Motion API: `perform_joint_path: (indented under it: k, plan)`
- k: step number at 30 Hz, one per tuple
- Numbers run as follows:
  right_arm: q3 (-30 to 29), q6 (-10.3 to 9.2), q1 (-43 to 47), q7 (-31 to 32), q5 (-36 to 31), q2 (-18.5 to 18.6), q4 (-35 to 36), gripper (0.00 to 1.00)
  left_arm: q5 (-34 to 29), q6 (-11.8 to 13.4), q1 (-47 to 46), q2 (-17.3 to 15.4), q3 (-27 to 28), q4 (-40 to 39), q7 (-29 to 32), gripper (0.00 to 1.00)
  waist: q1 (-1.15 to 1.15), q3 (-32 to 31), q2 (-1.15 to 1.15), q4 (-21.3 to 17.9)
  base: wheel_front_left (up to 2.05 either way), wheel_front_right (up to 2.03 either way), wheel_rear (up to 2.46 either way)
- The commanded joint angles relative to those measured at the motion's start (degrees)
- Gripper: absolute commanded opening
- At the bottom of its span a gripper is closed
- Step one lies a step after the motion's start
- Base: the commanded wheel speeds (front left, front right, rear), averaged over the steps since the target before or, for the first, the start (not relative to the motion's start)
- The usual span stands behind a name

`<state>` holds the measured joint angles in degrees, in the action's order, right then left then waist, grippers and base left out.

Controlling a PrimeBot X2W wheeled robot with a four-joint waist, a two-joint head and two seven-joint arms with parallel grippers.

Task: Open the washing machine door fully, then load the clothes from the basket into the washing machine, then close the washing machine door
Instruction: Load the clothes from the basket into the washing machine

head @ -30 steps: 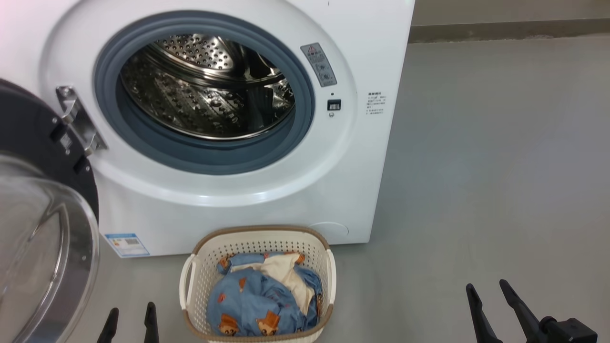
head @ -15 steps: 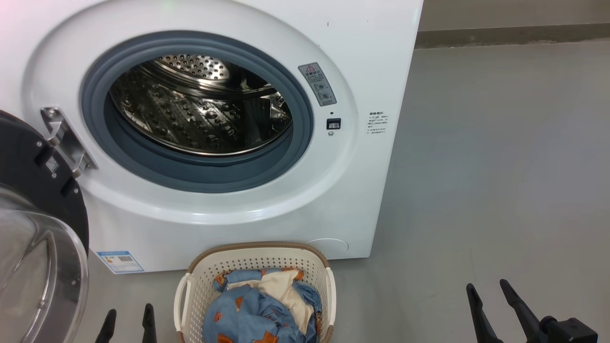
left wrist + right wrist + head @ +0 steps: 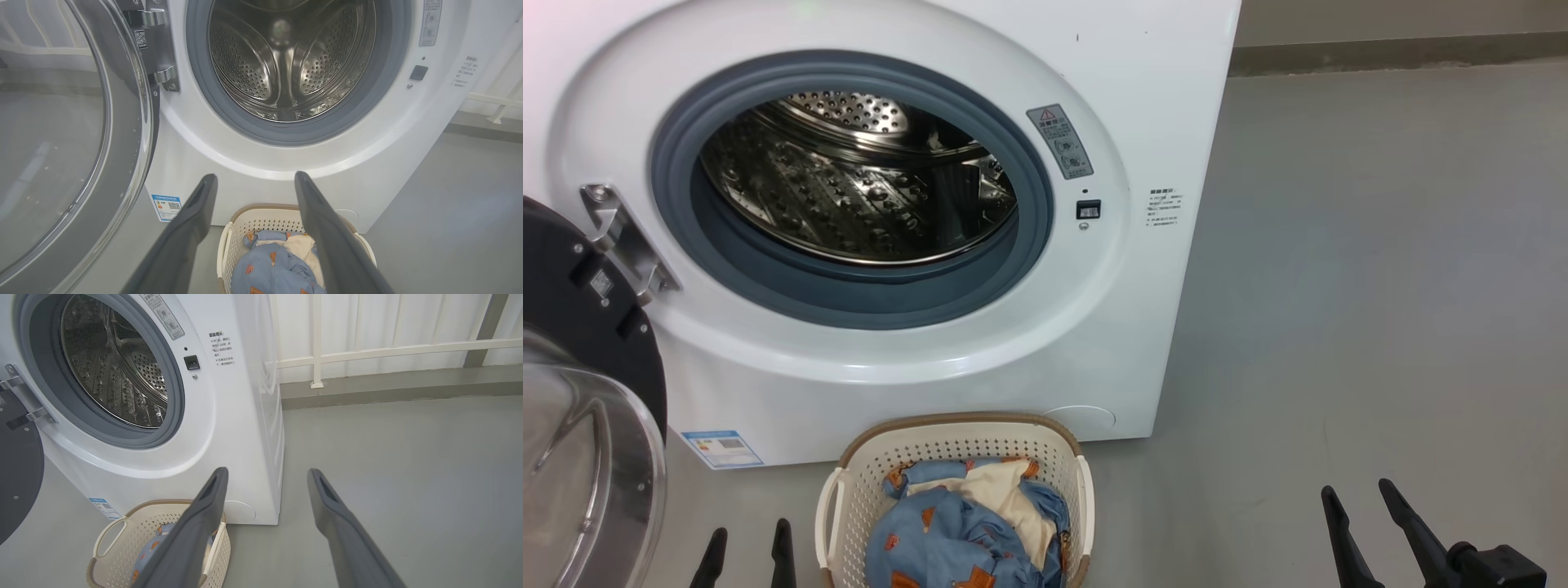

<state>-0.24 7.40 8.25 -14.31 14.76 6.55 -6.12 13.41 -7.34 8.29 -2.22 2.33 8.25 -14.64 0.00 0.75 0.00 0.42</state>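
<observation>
Both my claws gape wide and empty, left claw (image 3: 750, 537) and right claw (image 3: 1357, 492), with fingers pointing at the washing machine (image 3: 915, 384). Open grey floor (image 3: 1339, 286) lies to my right. Between the claws, the basket (image 3: 956, 421) holds the clothes (image 3: 947, 539) just before the machine's front. The washing machine door (image 3: 580, 310) stands swung out left.

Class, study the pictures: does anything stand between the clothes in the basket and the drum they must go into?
Nothing visible does. The washing machine door stands swung out at the left, the drum is open, and the basket holding the clothes sits on the floor before the washing machine.
</observation>
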Motion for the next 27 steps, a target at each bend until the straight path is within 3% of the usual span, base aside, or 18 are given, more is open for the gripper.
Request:
perform_joint_path:
  k: [1, 14, 27]
  plan:
    - [1.5, 0.09, -1.7, -0.7, -0.1, 0.7, 1.3, 1.0, 0.1, -0.1, -0.8, -0.7, 1.6, -1.6, -0.4, 1.0, 0.0, 0.2, 0.0, -0.3, 0.0, 0.0, 0.0]
    - [1.7, 0.09, -2.9, -0.7, -0.1, -0.2, 1.5, 1.0, -0.4, -0.1, -1.1, -0.7, 1.2, -1.8, -0.4, 1.0, 0.0, 2.8, 0.0, -2.9, 0.0, 0.0, 0.0]
    - [2.8, 0.09, -6.2, -0.7, 0.2, -1.7, 1.7, 1.0, 0.6, -0.1, -4.2, -1.9, -0.5, 1.0, -0.4, 1.0, 0.0, 9.1, 0.0, -7.9, 0.0, 0.0, 0.0]
